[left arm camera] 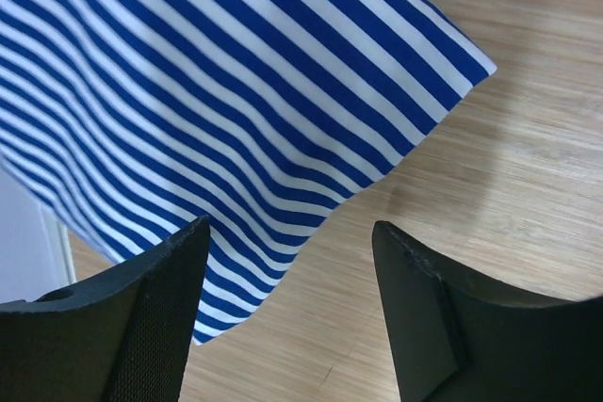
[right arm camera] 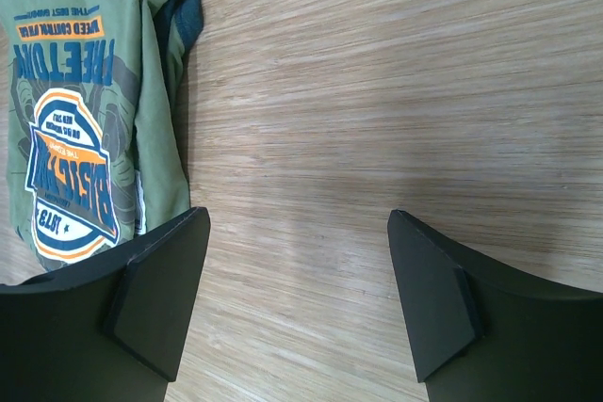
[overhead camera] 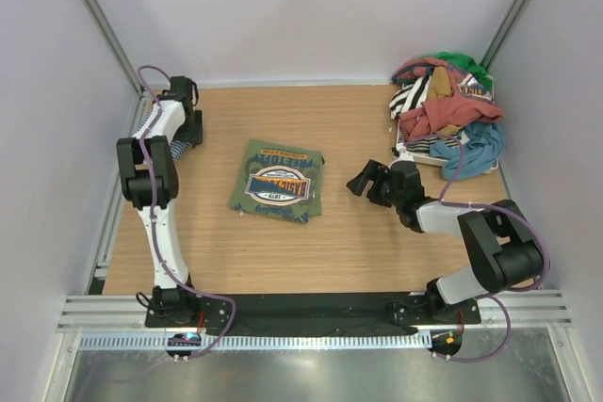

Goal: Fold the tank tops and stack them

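A tank top with thin navy-and-white stripes [left arm camera: 236, 91] lies at the table's far left; only a small bit of it [overhead camera: 180, 151] shows under the left arm from above. My left gripper [left arm camera: 292, 265] hovers over its lower edge, open, with part of it between the fingers; it [overhead camera: 187, 136] sits by the left wall. An olive green tank top [overhead camera: 276, 181] with a printed badge lies folded in the middle of the table, its navy trim [right arm camera: 184, 16] showing at one corner. My right gripper [overhead camera: 364, 182] is open over bare wood just right of that green top [right arm camera: 85, 120].
A heap of mixed garments [overhead camera: 448, 115] fills a white tray [overhead camera: 407, 150] at the back right corner. White walls close in the wooden table [overhead camera: 339, 233] on three sides. A metal rail [overhead camera: 311, 313] runs along the near edge.
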Motion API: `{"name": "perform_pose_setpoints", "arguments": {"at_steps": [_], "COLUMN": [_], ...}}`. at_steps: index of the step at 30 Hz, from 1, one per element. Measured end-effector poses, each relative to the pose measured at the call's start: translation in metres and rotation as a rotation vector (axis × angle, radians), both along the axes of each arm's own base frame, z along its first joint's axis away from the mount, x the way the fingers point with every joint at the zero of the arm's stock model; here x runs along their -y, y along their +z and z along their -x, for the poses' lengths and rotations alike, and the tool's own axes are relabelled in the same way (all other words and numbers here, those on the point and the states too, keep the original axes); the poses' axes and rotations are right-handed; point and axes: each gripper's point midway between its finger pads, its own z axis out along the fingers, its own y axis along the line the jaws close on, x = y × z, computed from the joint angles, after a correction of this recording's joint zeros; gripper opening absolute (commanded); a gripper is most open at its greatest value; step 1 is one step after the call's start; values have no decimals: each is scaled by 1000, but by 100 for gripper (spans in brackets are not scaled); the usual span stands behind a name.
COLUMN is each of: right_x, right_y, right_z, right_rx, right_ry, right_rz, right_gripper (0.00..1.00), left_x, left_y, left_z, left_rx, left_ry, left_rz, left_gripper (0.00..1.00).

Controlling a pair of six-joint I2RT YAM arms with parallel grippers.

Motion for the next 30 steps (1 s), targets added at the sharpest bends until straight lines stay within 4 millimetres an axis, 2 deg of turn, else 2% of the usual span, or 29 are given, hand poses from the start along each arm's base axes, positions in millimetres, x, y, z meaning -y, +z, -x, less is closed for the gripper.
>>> {"name": "perform_pose_setpoints", "arguments": {"at_steps": [4,6,9,10,17,19,25,30], "right_x": [0,0,0,0,0,0,0,-1], "right_y": [0,0,0,0,0,0,0,0], "right_z": [0,0,0,0,0,0,0,0], "right_rx": [-1,-1,-1,-2,-2,-2,-2,-2], "right_ry": [0,0,0,0,0,1,2,3], "right_rz": [-1,-1,0,-1,0,-1,-2,-2], "right_gripper": [82,82,82,82,82,82,82,82], "left_x": [3,3,0,-2,-14,-15,-11,12], "left_y": [-19,-18,-20,-20,-26,-27,-26,-23], "left_z": [4,4,4,3,-2,-2,0,7], "left_rx": [-46,-45,-54,-55,-72,-71,-66,-67], "left_ry": [-7,-9,-4,-1,36,48,87,135], "left_rz": [7,3,-15,-24,-88,-93,-58,51], "left_gripper": [64,64,57,47,14,0,0,0]}}
